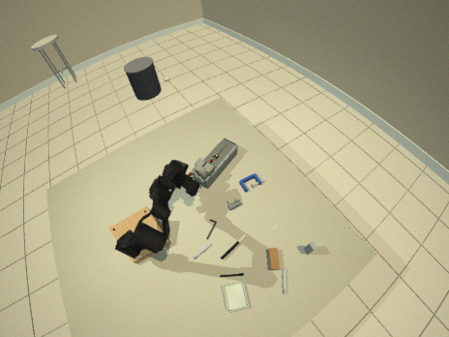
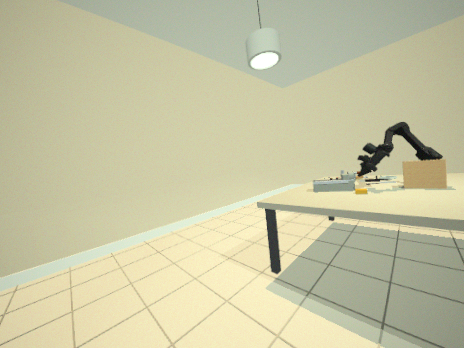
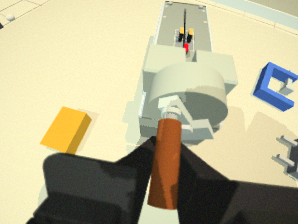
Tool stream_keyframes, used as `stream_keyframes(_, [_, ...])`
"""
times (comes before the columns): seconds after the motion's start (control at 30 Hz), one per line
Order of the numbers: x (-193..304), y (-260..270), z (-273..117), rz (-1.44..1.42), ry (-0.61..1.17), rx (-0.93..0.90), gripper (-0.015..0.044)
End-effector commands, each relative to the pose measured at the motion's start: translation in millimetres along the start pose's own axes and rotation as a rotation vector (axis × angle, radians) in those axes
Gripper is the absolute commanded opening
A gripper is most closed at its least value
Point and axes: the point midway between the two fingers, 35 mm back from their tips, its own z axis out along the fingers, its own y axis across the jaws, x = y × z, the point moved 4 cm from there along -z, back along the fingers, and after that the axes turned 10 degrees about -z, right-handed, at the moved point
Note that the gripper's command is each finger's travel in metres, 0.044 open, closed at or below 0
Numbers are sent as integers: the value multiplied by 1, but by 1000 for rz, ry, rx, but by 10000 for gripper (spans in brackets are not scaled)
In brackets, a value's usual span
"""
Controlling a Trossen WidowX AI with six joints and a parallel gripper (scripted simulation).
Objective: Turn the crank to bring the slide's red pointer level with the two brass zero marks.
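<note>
The grey machine [image 1: 226, 154] [image 2: 332, 186] [image 3: 192, 87] has a round drum at its near end. In the wrist view the slide's red pointer [image 3: 186, 47] [image 1: 211, 160] lies on the drum side of the two brass zero marks, not level with them. The left brass mark [image 3: 182, 30] and the right brass mark [image 3: 191, 32] stand on either side of a dark slot. My gripper [image 3: 164, 142] [image 2: 360, 173] is shut on the reddish-brown crank handle [image 3: 166, 172], which points toward the camera. The pointer is too small to judge in the exterior view.
A yellow block [image 3: 65, 127] [image 2: 361, 191] lies left of the machine in the wrist view. A blue U-shaped part [image 1: 249, 178] [image 3: 265, 90] and a grey bracket [image 1: 234, 204] lie on its other side. Farther off are an orange-brown block [image 1: 273, 259], a pale tray [image 1: 235, 296] and several rods.
</note>
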Motion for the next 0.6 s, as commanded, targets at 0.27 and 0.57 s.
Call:
stream_keyframes(0.27, [-1,-18,-5,-3,-3,10,0])
stream_keyframes(0.57, [0,-25,-4,-3,-3,10,0])
